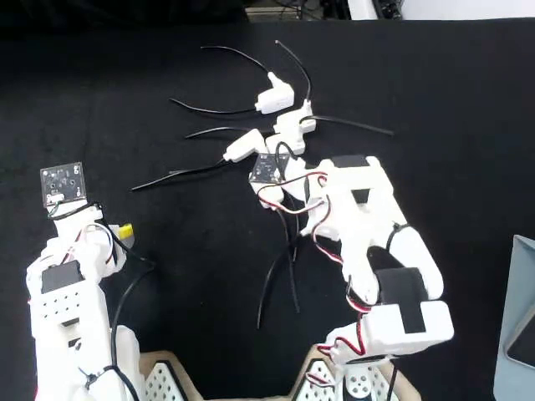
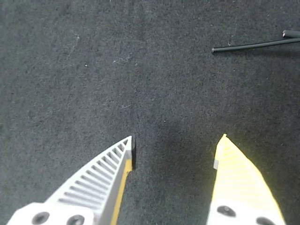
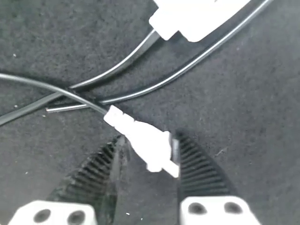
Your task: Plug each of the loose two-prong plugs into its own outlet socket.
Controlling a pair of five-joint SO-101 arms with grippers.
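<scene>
Plug [image 3: 140,140], white, is sitting between the closing jaws of the right gripper [image 3: 150,140]; black cords [image 3: 75,90] are crossing beyond it, while the left gripper [image 2: 176,143] is hanging spread over the counter [image 2: 93,70]

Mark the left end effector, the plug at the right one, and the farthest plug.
Left end effector [image 2: 177,139]: left wrist view, between tips.
Right plug [image 3: 143,143]: right wrist view, white body.
Farthest plug [image 1: 274,98]: high view, white body.

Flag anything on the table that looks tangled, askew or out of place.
The black cables of the white plugs cross one another in a loose tangle at the middle of the table. The plug at the right end effector lies slanted across it, not square.
</scene>
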